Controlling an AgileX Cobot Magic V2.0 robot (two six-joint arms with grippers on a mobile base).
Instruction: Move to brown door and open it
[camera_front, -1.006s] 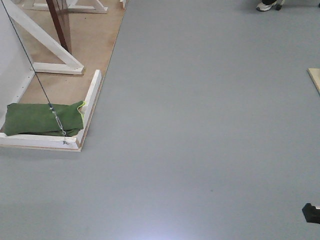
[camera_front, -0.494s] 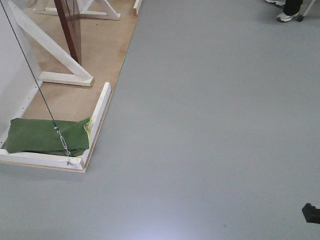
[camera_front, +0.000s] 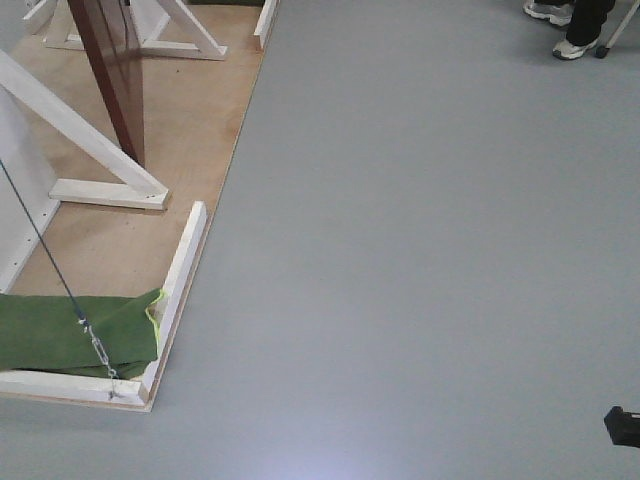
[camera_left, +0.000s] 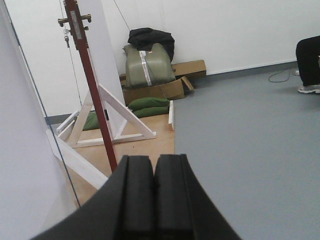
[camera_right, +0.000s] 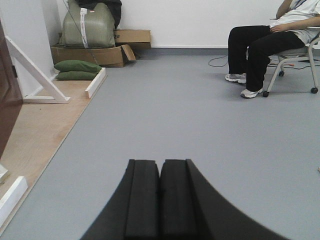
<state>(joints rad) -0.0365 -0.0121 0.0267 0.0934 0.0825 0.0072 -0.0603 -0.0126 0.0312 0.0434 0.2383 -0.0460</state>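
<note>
The brown door (camera_front: 112, 75) stands on a plywood platform at the top left of the front view, its glossy reddish-brown leaf held between white braces. The left wrist view shows the door (camera_left: 93, 97) edge-on as a thin red strip, with a brass handle (camera_left: 74, 20) and a cable's turnbuckle near the top. In the right wrist view only a dark brown slice of the door (camera_right: 7, 102) shows at the left edge. My left gripper (camera_left: 153, 161) is shut with nothing in it, well short of the door. My right gripper (camera_right: 160, 163) is shut and empty over grey floor.
White wooden braces (camera_front: 95, 135) and a raised white rim (camera_front: 180, 275) border the plywood platform (camera_front: 190, 130). A green sandbag (camera_front: 70, 335) and a taut cable with a turnbuckle (camera_front: 95, 345) sit at its near corner. Cardboard boxes (camera_right: 100, 52) stand by the wall. A seated person (camera_right: 260, 45) is at far right.
The view has advanced toward the platform. The door now looks larger and closer at top left, and the green sandbag has slid down and left in the frame. Both grippers stay shut.
</note>
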